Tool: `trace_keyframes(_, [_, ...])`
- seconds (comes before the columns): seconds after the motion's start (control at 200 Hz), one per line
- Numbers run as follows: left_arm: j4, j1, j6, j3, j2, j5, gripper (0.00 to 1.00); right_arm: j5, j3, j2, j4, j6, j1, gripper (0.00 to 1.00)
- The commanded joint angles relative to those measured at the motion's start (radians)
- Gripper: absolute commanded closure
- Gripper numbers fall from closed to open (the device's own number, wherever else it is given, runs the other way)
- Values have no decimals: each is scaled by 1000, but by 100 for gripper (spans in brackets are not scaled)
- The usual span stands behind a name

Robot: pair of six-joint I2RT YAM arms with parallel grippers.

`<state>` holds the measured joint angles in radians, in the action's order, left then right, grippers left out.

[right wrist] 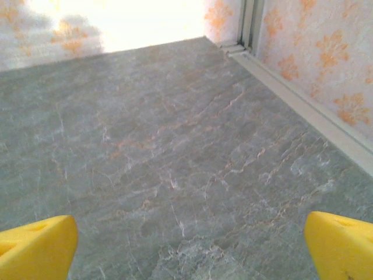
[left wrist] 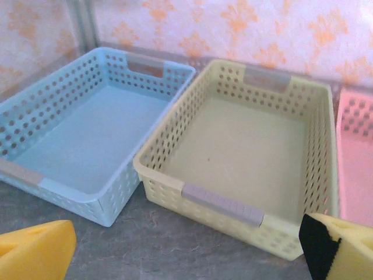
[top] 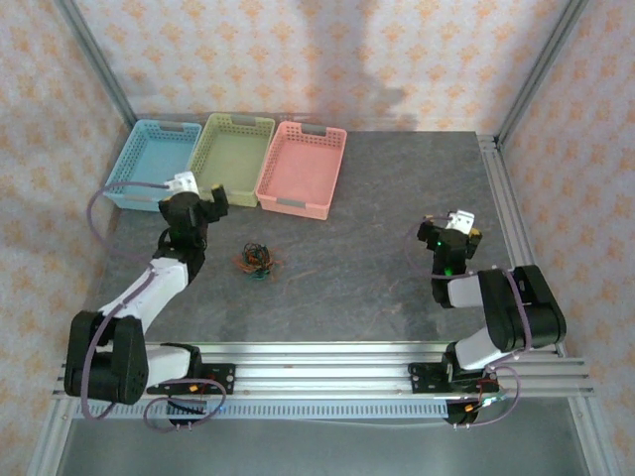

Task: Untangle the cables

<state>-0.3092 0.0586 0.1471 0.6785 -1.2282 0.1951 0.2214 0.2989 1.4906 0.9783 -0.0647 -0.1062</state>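
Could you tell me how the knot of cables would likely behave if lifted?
The cables look thin and tightly bunched, so probably floppy, light, and lifting as one clump. Stray loops at the edge may snag.

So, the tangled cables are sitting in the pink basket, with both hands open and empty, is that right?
Not quite: the top view shows the cables lying on the bare table instead. The left hand and right hand are indeed open and empty.

no readable text, labels or numbers anywhere
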Motion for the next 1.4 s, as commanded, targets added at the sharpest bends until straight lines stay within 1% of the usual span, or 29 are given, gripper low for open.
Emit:
trace_keyframes(0.0, [263, -26, 225, 168, -41, 76, 0, 89, -19, -51, 52, -16, -20, 1])
trace_keyframes(0.09, [484, -99, 323, 398, -200, -33, 0, 126, -23, -86, 33, -35, -43, 1])
trace_keyframes(0.135, [582, -123, 337, 518, -295, -92, 0, 145, -24, -103, 29, -45, -55, 1])
trace_keyframes(0.19, [674, -140, 334, 656, -405, -127, 0, 164, -29, -121, 29, -60, -71, 1])
trace_keyframes(0.305, [780, -181, 334, 842, -578, -130, 0, 190, -29, -151, 26, -121, -121, 0])
trace_keyframes(0.435, [863, -236, 363, 1023, -756, -173, 0, 241, -15, -147, 67, -226, -209, 0])
trace_keyframes(0.57, [985, -253, 312, 1240, -907, -175, 1, 248, 2, -110, 102, -297, -260, 0])
trace_keyframes(0.636, [1005, -263, 297, 1297, -937, -173, 1, 249, 5, -100, 119, -314, -274, 1])
trace_keyframes(0.721, [1024, -280, 292, 1360, -981, -206, 1, 242, 9, -90, 129, -325, -283, 0])
trace_keyframes(0.836, [1118, -286, 263, 1510, -1090, -241, 1, 248, 9, -82, 149, -329, -283, 0])
trace_keyframes(0.896, [1146, -284, 250, 1559, -1129, -271, 4, 246, 6, -84, 153, -328, -284, 1])
trace_keyframes(0.946, [1143, -285, 248, 1567, -1147, -308, 7, 239, 5, -86, 152, -327, -286, 1])
trace_keyframes(1.031, [1128, -284, 264, 1571, -1171, -360, 8, 234, 4, -86, 155, -328, -286, 0])
trace_keyframes(1.136, [1156, -278, 277, 1624, -1218, -431, 13, 231, -1, -88, 163, -331, -287, 0])
trace_keyframes(1.226, [1176, -262, 278, 1649, -1232, -452, 14, 227, -3, -87, 165, -333, -288, 1])
trace_keyframes(1.391, [1159, -224, 302, 1614, -1195, -468, 14, 224, 3, -86, 158, -334, -291, 0])
